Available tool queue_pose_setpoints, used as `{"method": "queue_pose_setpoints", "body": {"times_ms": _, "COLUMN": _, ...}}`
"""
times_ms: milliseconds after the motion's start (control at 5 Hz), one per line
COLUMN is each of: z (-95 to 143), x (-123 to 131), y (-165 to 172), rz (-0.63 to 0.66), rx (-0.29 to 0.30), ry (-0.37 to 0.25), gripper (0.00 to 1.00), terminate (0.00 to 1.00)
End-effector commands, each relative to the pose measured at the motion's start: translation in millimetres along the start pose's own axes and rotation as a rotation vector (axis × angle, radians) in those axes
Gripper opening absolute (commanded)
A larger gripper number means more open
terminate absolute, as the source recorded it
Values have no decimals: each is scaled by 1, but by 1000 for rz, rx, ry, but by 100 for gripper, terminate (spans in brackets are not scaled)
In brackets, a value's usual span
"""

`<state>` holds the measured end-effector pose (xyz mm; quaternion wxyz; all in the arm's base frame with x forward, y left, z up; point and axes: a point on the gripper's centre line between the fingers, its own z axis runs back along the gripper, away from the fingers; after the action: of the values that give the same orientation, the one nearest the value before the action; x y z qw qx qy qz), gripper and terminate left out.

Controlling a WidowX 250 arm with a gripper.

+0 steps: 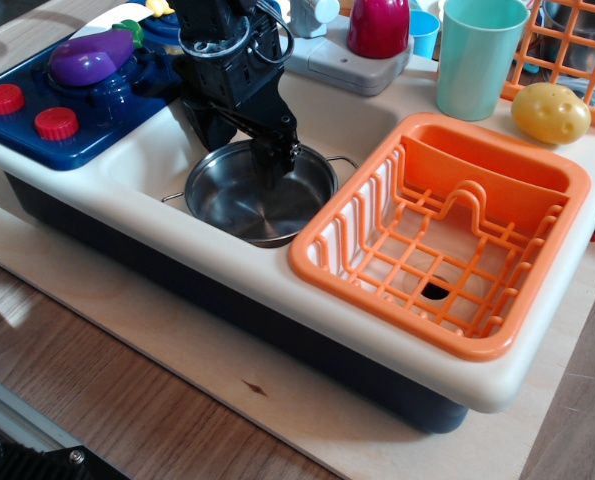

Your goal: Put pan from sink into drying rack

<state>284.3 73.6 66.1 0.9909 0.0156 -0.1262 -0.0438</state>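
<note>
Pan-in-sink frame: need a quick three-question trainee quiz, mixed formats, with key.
1. True or false: the pan already sits in the drying rack.
2. Multiple choice: what lies on the blue stove at top left? A) potato B) eggplant C) teal cup
3. Fill in: the gripper reaches down over the pan's ____ rim.

Key:
1. False; it lies in the sink.
2. B, the purple eggplant; the potato and teal cup stand behind the rack.
3. Far; one of the jaws is inside the pan, the other looks outside.
</note>
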Motion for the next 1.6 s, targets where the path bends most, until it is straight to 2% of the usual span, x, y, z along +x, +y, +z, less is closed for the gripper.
{"method": "queue_pose_setpoints", "body": {"times_ms": 0, "z": -3, "x": -3, "y": 1, "rz": 40, "rx": -21, "ry": 6, "gripper": 0, "terminate": 0}}
{"method": "queue_pose_setpoints", "body": {"times_ms": 400, "z": 0, "x": -6, "y": -12, "rz": 78, "rx": -28, "ry": 16, "gripper": 0, "terminate": 0}}
{"method": "queue_pose_setpoints", "body": {"times_ms": 600, "z": 12, "x": -3, "y": -15, "rz": 77, "rx": -17, "ry": 37, "gripper": 0, "terminate": 0}}
{"method": "queue_pose_setpoints", "body": {"times_ms": 800, "z": 35, "x": 4, "y": -11, "rz": 95, "rx": 24, "ry": 61, "gripper": 0, "terminate": 0}}
{"method": "queue_pose_setpoints", "body": {"times_ms": 1200, "z": 76, "x": 17, "y": -7, "rz": 139, "rx": 99, "ry": 56, "gripper": 0, "terminate": 0}}
{"method": "queue_pose_setpoints", "body": {"times_ms": 1400, "z": 94, "x": 24, "y": -10, "rz": 161, "rx": 91, "ry": 75, "gripper": 0, "terminate": 0}}
